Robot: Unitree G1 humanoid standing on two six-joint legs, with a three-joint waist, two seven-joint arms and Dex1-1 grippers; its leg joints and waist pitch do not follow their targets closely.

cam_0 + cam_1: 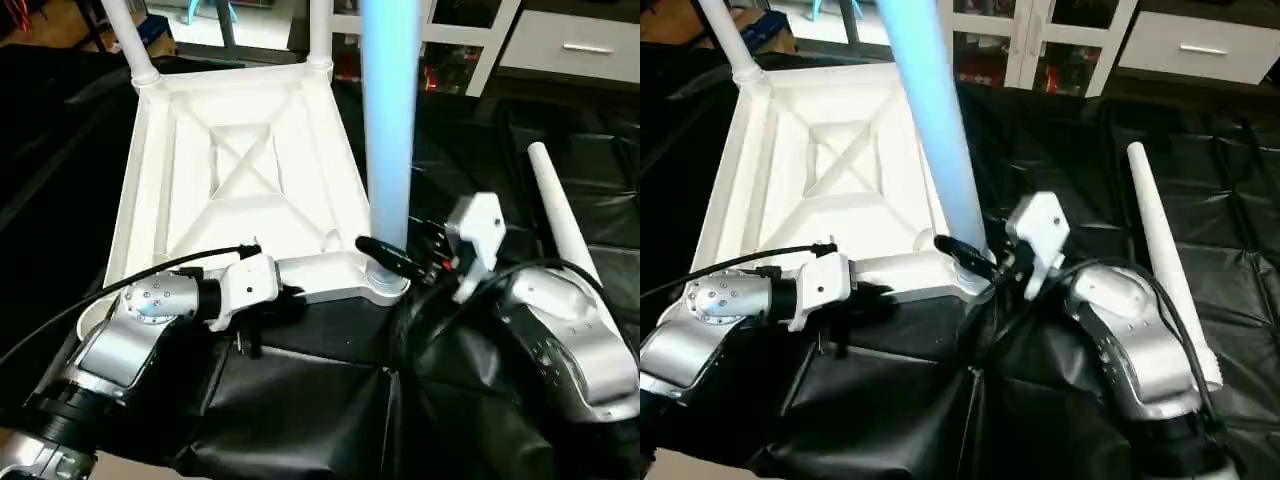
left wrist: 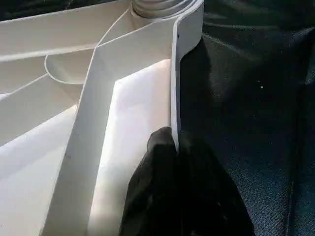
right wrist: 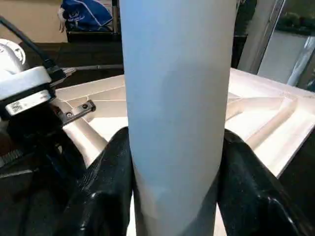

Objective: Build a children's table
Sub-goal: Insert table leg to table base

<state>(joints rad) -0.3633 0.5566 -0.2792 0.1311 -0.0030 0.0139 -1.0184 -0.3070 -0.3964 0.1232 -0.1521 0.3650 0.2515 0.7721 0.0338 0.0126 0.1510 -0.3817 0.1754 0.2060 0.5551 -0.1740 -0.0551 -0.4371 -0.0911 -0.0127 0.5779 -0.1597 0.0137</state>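
The children's table's white tabletop (image 1: 240, 170) lies upside down on the black cloth, X-ribs facing up. Two white legs (image 1: 130, 40) (image 1: 320, 30) stand in its far corner sockets. A third leg (image 1: 388, 120) stands upright in the near right socket (image 1: 385, 287). My right gripper (image 3: 174, 147) is shut on this leg low down, one black finger on each side of the tube. My left gripper (image 2: 173, 142) pinches the tabletop's near rim (image 2: 174, 73), with a black finger on each side of the thin wall. It shows at that near edge in the left eye view (image 1: 290, 297).
Another loose white leg (image 1: 560, 210) lies on the black cloth (image 1: 300, 400) to the right of my right arm, pointing away from me. White cabinets (image 1: 580, 45) stand behind the work table. Cables run over both forearms.
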